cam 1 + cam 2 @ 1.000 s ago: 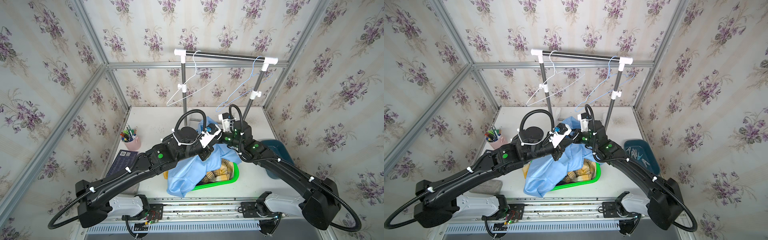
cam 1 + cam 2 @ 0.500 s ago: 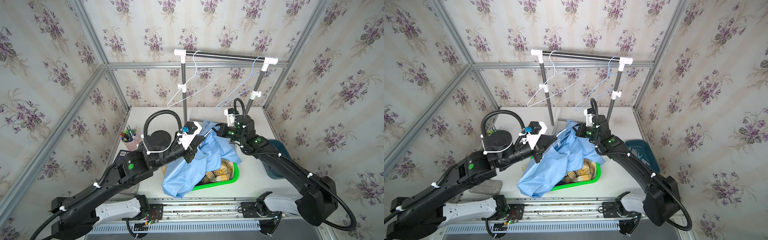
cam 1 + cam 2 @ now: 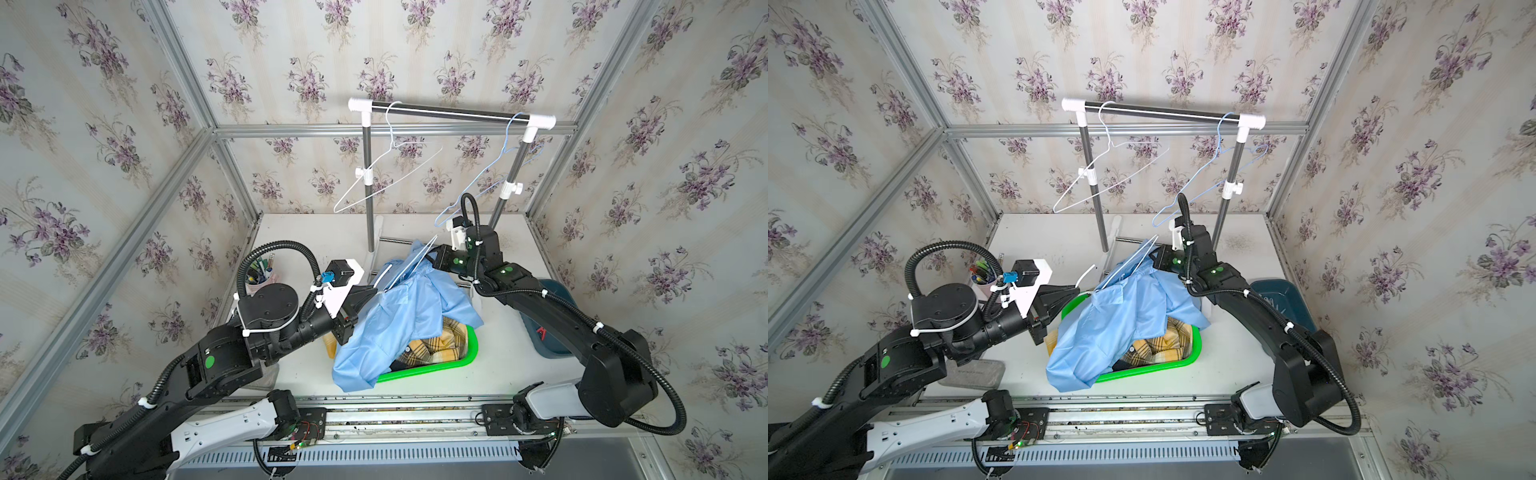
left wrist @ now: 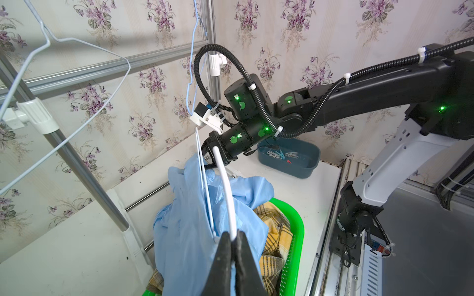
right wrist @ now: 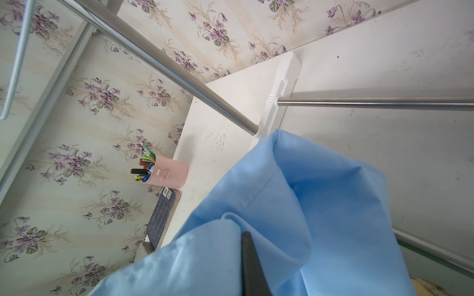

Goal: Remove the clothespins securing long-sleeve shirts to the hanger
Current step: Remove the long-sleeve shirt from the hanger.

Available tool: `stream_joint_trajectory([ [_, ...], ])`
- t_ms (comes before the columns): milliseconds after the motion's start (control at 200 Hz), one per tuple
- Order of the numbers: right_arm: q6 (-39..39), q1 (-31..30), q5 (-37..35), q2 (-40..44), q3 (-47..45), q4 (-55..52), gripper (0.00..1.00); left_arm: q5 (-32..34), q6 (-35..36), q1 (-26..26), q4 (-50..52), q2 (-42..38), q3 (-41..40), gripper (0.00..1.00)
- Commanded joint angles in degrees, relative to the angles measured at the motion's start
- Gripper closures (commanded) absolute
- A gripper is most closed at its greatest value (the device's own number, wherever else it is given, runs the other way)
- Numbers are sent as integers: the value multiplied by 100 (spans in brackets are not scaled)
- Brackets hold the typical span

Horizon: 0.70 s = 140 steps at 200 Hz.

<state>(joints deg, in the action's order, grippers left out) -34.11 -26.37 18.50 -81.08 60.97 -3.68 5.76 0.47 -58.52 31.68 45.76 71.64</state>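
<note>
Seemingly nearly done: bare hangers upper centre, clothespins in the tub; left hand clamps the white hanger inside the blue shirt, right hand clenched.

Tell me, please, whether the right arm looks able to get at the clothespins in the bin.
Probably not yet: the right arm has its jaws shut on the shirt. The bin lies open near that arm, clothespins uncovered.

Bright, even, diffuse light fills every view. Only faint, soft shadows fall on the white surface, a pale grey band beside the rail. Both top views bow the frame posts at the edges. Up close the left jaws blur; the white hanger beyond them is crisp.
</note>
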Motion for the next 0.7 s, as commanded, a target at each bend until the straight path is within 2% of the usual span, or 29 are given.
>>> stream_joint_trajectory([
  [0, -46, 50, -222, -21, -14, 111, 100, -14, 1, 0, 79, -62, 61, 100],
  [130, -213, 6, 38, 40, -129, 322, 100, 83, -12, 1, -11, -17, 71, 100],
  [220, -328, -133, 129, 180, -327, 434, 100, 160, -51, 4, -435, 61, -12, 100],
  [320, -439, -401, 123, 366, -484, 526, 100, 349, 0, 2, -898, 229, -14, 100],
  [345, -445, -696, 103, 413, -502, 526, 100, 403, 6, 0, -1024, 265, 10, 100],
  [415, -465, -967, -4, 540, -569, 491, 100, 440, 71, 1, -1387, 406, 66, 100],
  [694, -775, -1134, -39, 954, -1246, 801, 100, 559, 549, 8, -1867, 1274, 1050, 100],
])
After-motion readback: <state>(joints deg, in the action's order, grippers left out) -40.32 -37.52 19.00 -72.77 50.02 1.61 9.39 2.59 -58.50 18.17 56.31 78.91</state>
